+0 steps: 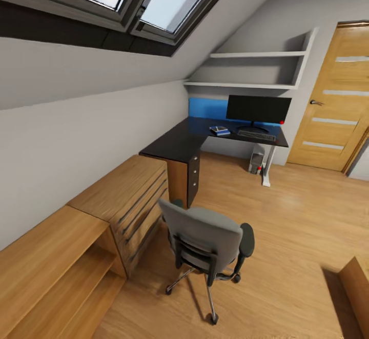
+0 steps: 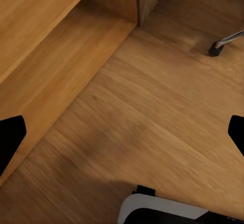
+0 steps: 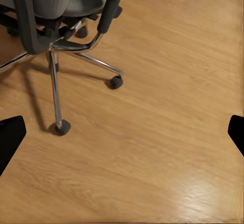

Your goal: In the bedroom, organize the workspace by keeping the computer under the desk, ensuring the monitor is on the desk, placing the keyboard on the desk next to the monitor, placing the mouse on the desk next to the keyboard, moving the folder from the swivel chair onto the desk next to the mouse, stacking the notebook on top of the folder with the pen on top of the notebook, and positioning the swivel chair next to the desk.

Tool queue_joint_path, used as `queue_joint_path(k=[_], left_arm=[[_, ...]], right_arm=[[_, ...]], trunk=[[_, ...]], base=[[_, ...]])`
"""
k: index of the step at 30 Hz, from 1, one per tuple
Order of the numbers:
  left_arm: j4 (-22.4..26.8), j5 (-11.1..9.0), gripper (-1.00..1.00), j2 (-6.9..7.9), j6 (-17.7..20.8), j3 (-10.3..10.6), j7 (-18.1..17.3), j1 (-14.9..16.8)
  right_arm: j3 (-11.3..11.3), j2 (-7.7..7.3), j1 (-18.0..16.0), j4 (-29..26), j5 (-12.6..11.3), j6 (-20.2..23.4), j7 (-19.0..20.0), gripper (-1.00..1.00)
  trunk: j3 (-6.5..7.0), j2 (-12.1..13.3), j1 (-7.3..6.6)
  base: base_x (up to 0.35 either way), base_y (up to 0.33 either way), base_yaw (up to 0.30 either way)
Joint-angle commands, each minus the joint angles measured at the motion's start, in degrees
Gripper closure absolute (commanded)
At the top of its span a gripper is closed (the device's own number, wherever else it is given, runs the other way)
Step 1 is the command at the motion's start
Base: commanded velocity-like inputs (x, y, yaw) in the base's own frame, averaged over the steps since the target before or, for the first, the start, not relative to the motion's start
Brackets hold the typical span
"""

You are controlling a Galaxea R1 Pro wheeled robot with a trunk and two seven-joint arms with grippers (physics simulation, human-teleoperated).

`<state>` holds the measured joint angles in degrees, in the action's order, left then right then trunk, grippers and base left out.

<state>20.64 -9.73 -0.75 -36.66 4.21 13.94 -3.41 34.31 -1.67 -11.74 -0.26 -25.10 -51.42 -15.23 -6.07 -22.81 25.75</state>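
Swivel chair (image 1: 207, 241) just ahead of both grippers, wide open, empty; approach its seat squarely, folder unseen.

- An attic room in a home, set up as a study corner: sloped grey ceiling with skylight windows (image 1: 128, 0) above.
- A glossy black L-shaped desk (image 1: 174, 146) stands in the far corner, carrying a monitor (image 1: 258, 109) and a keyboard (image 1: 256, 135).
- A computer tower (image 1: 256, 159), as far as the small distant shape shows, sits under it.
- A grey swivel chair (image 1: 205, 236) stands on the wooden floor (image 1: 287, 226).
- White wall shelves (image 1: 256, 70), a light wooden counter with drawers (image 1: 123, 195) and a wooden door (image 1: 338, 98) complete the domestic look.
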Motion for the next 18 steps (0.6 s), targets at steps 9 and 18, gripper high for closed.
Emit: queue_joint_path(k=[9, 18], left_arm=[[0.1, -0.6, -1.0, 0.04, -0.1, 0.4, 0.2, 0.0], [0.1, -0.6, -1.0, 0.04, -0.1, 0.4, 0.2, 0.0]], right_arm=[[0.5, 0.01, 0.0, 0.0, -0.2, -0.1, -0.3, -1.0], [0.5, 0.02, 0.0, 0.0, -0.2, -0.1, -0.3, -1.0]], trunk=[[-0.11, -0.1, 0.03], [-0.11, -0.1, 0.03]], base=[[0.0, 0.218, -0.297], [0.0, 0.251, -0.297]])
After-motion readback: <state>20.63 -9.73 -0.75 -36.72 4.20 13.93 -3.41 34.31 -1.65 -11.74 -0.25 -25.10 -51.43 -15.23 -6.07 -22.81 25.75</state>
